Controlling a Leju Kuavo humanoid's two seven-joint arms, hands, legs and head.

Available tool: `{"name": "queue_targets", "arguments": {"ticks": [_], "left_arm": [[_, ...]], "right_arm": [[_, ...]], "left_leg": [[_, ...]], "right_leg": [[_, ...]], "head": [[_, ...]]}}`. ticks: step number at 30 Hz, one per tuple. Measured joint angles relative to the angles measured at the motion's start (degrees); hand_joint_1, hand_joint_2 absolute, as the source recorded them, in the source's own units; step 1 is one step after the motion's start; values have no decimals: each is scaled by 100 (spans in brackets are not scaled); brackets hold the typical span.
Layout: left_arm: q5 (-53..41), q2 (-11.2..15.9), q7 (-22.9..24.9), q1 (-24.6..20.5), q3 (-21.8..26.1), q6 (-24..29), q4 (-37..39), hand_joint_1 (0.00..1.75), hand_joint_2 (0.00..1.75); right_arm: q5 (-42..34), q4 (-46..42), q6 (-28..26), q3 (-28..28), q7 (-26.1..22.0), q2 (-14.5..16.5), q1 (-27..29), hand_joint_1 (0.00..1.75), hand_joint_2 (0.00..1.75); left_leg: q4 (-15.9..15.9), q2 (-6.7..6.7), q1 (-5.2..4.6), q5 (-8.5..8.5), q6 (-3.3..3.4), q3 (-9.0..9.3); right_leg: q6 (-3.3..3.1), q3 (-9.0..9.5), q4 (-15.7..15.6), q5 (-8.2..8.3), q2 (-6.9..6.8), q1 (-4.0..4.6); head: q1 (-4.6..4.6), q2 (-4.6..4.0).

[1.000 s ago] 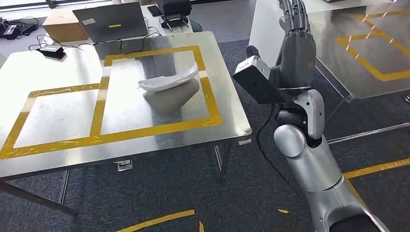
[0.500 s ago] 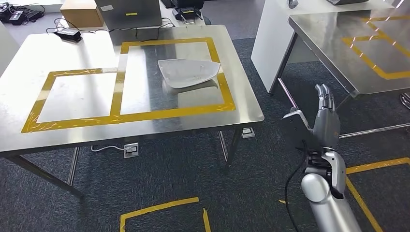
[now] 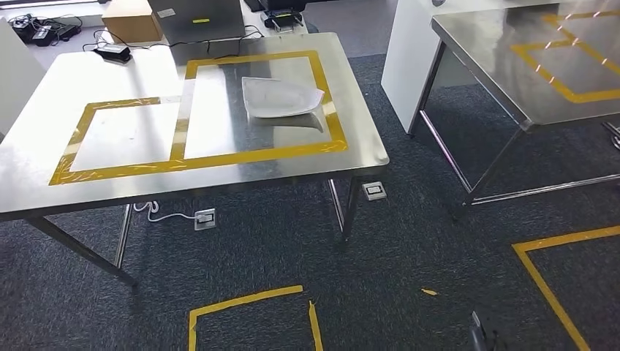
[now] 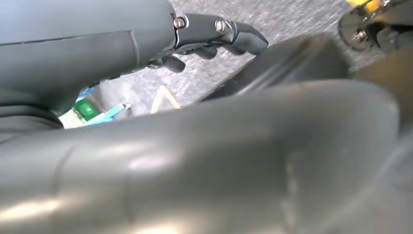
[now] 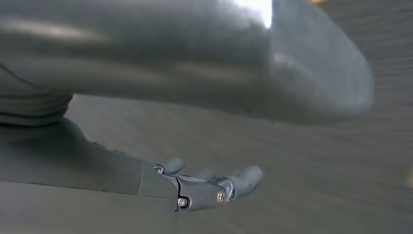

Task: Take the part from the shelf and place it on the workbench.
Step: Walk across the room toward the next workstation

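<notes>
The part (image 3: 281, 96) sits on the desk (image 3: 110, 190) inside the yellow tape; left hand (image 4: 214, 34) and right hand (image 5: 204, 187) hang empty, fingers loosely apart. Little risk beyond a bumped desk.

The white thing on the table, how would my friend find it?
Look at the big steel workbench with yellow tape squares. In the right-hand square lies the white part. It is a curved, pointed shell, the only white thing inside the tape; the box and laptop sit beyond the far edge.
</notes>
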Motion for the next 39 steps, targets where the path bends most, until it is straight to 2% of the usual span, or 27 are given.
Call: {"name": "queue_targets", "arguments": {"ticks": [1, 2, 3, 5, 7, 9, 11, 12, 13, 15, 16, 17, 18, 20, 22, 24, 26, 27, 29, 31, 32, 33, 34, 35, 36, 38, 39], "left_arm": [[9, 9, -14, 4, 4, 0, 0, 0, 0], [28, 16, -27, 8, 14, 0, 0, 0, 0], [54, 24, -45, 11, 28, 0, 0, 0, 0], [112, 41, -78, 14, 71, 0, -1, 0, 0], [137, 57, -105, 14, 114, 0, -5, 0, 0], [132, 68, -118, 19, 134, 0, -8, 0, 0], [99, 72, -116, 27, 137, 0, -3, 0, 0], [72, 72, -110, 26, 137, 0, -2, 0, 0], [38, 71, -104, 23, 137, 0, -1, 0, 0], [-37, 68, -97, 15, 136, 0, -3, 0, 0], [-73, 64, -97, 10, 134, 0, -3, 0, 0], [-102, 58, -96, 3, 132, 0, -2, 0, 0], [-126, 50, -96, -7, 129, 0, -2, 0, 0], [-162, 32, -95, -42, 126, 0, -2, 0, 0], [-185, 10, -102, -83, 123, 0, -6, 0, 0], [-191, -11, -125, -114, 122, 0, -12, 0, 0], [-192, -24, -148, -115, 121, 0, -15, 0, 0], [-192, -27, -154, -107, 121, 0, -17, 0, 0], [-192, -27, -161, -86, 120, 0, -17, 0, 0], [-192, -27, -161, -71, 120, 0, -17, 0, 0], [-192, -27, -159, -60, 120, 0, -17, 0, 0], [-191, -26, -156, -48, 120, 0, -17, 0, 0], [-187, -24, -153, -33, 120, 0, -17, 0, 0], [-182, -19, -150, -18, 120, 0, -17, 0, 0], [-177, -13, -147, -3, 120, 0, -18, 0, 0], [-164, 6, -147, 23, 121, 0, -18, 0, 0], [-160, 13, -148, 36, 121, 0, -17, 0, 0]], "right_arm": [[-96, 185, -189, -190, 240, 77, 60, 0, 0], [-176, 337, -403, -360, 423, 145, 101, 0, 0], [-256, 461, -620, -515, 547, 211, 133, 0, 0], [-385, 644, -946, -788, 630, 324, 174, 0, 0], [-425, 764, -1042, -997, 599, 413, 192, 0, 0], [-363, 846, -906, -1103, 490, 471, 194, 0, 0], [-232, 917, -682, -1123, 307, 503, 193, 0, 0], [-136, 945, -576, -1122, 194, 516, 195, 0, 0], [-24, 966, -481, -1116, 71, 526, 193, 0, 0], [265, 986, -309, -1067, -225, 543, 171, 0, 0], [411, 990, -241, -1017, -381, 549, 153, 0, 0], [552, 993, -191, -954, -528, 557, 132, 0, 0], [677, 995, -159, -882, -644, 565, 109, 0, 0], [923, 996, -131, -714, -789, 579, 39, 0, 0], [1152, 996, -129, -500, -836, 585, -62, 0, 0], [1267, 996, -164, -303, -810, 590, -132, 0, 0], [1260, 1005, -217, -210, -704, 595, -140, 0, 0], [1246, 1014, -246, -196, -616, 595, -132, 0, 0], [1221, 1033, -307, -190, -341, 594, -88, 0, 0], [1202, 1043, -366, -189, 15, 591, -22, 0, 0], [1194, 1048, -387, -189, 176, 590, 7, 0, 0], [1188, 1051, -406, -190, 317, 589, 30, 0, 0], [1181, 1053, -422, -190, 430, 588, 48, 0, 0], [1175, 1054, -438, -190, 509, 588, 60, 0, 44], [1171, 1054, -454, -190, 572, 588, 69, 0, 87], [1167, 1055, -476, -190, 636, 585, 82, 0, 175], [1168, 1055, -480, -190, 646, 583, 86, 0, 175]], "left_leg": [[309, 0, 1, -159, -24, -33], [489, 1, 2, -177, -41, -3], [503, 1, 2, -82, -51, 104], [-5, -1, 3, 180, -49, 582], [-742, -11, -17, 158, -7, 1102], [-1054, -17, -56, 74, 79, 1261], [-1065, 7, -63, 173, 187, 1165], [-1073, 23, -57, 242, 237, 1102], [-1082, 37, -47, 320, 276, 1020], [-1075, 57, -47, 471, 312, 837], [-1069, 67, -50, 549, 314, 743], [-1059, 77, -52, 627, 308, 647], [-1046, 84, -50, 706, 297, 547], [-1013, 91, -43, 854, 259, 346], [-989, 99, -47, 982, 202, 210], [-1008, 109, -48, 1103, 138, 174], [-1036, 98, -36, 1181, 69, 165], [-984, 85, -29, 1095, 39, 133], [-580, 61, -18, 594, -6, 8], [147, 54, -17, 49, -41, -128], [450, 54, -16, -36, -55, -137], [611, 54, -16, 18, -62, -82], [580, 54, -14, 170, -61, 64], [354, 53, -12, 323, -54, 302], [-31, 50, -12, 351, -43, 612], [-811, 35, -28, 198, 12, 1131], [-1030, 28, -44, 107, 48, 1243]], "right_leg": [[-1, -86, 16, 58, 5, -3], [4, -179, 38, 115, 11, -6], [14, -274, 66, 168, 18, -11], [52, -457, 141, 264, 33, -22], [111, -574, 211, 345, 49, -23], [180, -610, 225, 440, 60, -26], [251, -639, 220, 497, 82, -47], [287, -682, 291, 382, 94, -57], [319, -747, 467, 149, 104, -67], [370, -894, 1110, -493, 109, -80], [387, -934, 1460, -699, 109, -84], [396, -918, 1710, -753, 108, -86], [401, -823, 1795, -665, 108, -88], [393, -339, 1376, -344, 109, -94], [340, 282, 521, -362, 118, -76], [259, 529, 47, -516, 129, -37], [165, 465, 4, -436, 110, -36], [113, 418, 2, -374, 92, -45], [29, 290, -10, -234, 54, -62], [6, 116, 3, -95, 41, -56], [10, 11, 18, -23, 37, -53], [19, -100, 41, 47, 35, -52], [32, -217, 70, 112, 34, -52], [49, -318, 105, 170, 37, -54], [74, -408, 143, 222, 41, -51], [137, -517, 204, 318, 47, -41], [170, -544, 213, 368, 47, -38]], "head": [[0, 0], [0, 0], [1, 0], [1, -1], [6, -1], [9, 0], [-4, 0], [-3, -1], [-3, -1], [9, -1], [10, -1], [13, -1], [17, -1], [25, 0], [33, 0], [42, -1], [49, -1], [46, -1], [30, -1], [12, -1], [10, 0], [8, -1], [8, -1], [8, -1], [7, -1], [18, 0], [23, 0]]}}
